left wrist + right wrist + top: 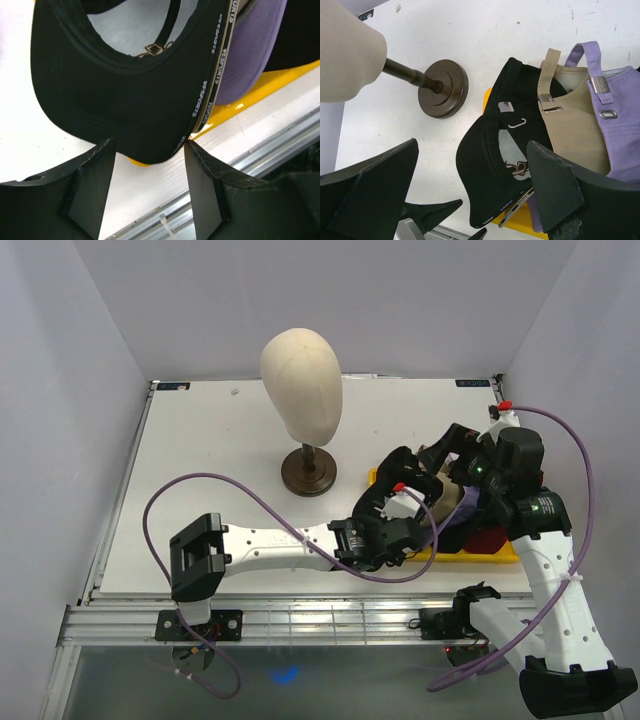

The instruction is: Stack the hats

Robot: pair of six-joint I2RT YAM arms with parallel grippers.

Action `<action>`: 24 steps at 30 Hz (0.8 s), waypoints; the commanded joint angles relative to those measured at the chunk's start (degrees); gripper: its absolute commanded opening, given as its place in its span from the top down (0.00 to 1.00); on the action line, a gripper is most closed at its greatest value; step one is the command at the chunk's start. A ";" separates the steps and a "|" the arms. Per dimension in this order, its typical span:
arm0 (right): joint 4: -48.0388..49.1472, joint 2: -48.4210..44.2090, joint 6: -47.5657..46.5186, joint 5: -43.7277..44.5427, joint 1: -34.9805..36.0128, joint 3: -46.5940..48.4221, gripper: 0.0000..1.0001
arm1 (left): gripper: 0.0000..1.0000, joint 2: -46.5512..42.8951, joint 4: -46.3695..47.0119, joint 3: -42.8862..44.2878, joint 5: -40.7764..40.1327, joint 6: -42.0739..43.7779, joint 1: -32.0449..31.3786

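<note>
Several caps lie upside down and overlapping in the yellow tray [500, 558]. The black cap [492, 165] is leftmost, its brim hanging over the tray's left end. The tan cap [575, 125] and the lavender cap [620, 110] lie to its right. A red cap [492, 540] peeks out under my right arm. My left gripper [150, 165] is open; the black cap's brim [125, 100] tip lies just at its fingertips, not clamped. My right gripper [470, 145] is open above the black cap. In the top view, my left gripper [395, 502] and right gripper [450, 455] crowd over the tray.
The beige mannequin head [302, 375] stands on a dark round base [308, 478] left of the tray; it also shows in the right wrist view [345, 55]. The table's metal front rail [210, 200] runs just below the left gripper. White walls enclose the table.
</note>
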 commanded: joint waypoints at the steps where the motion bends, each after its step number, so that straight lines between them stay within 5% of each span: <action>1: 0.74 -0.72 -0.29 -0.81 0.25 2.92 0.06 | 0.33 0.94 -1.66 4.10 -4.59 1.83 -0.39; 16: 0.30 -0.98 -0.29 -0.81 0.25 3.36 0.05 | 0.53 5.69 -3.60 7.45 -9.96 3.23 -0.65; 19: 0.12 -0.98 -0.29 -0.81 0.25 3.54 0.05 | 0.65 5.35 -3.51 8.15 -8.91 4.38 -0.65; 24: -0.05 -1.16 -0.03 -0.81 0.25 4.24 0.05 | 1.00 1.75 -3.42 8.68 -5.06 4.47 -0.30</action>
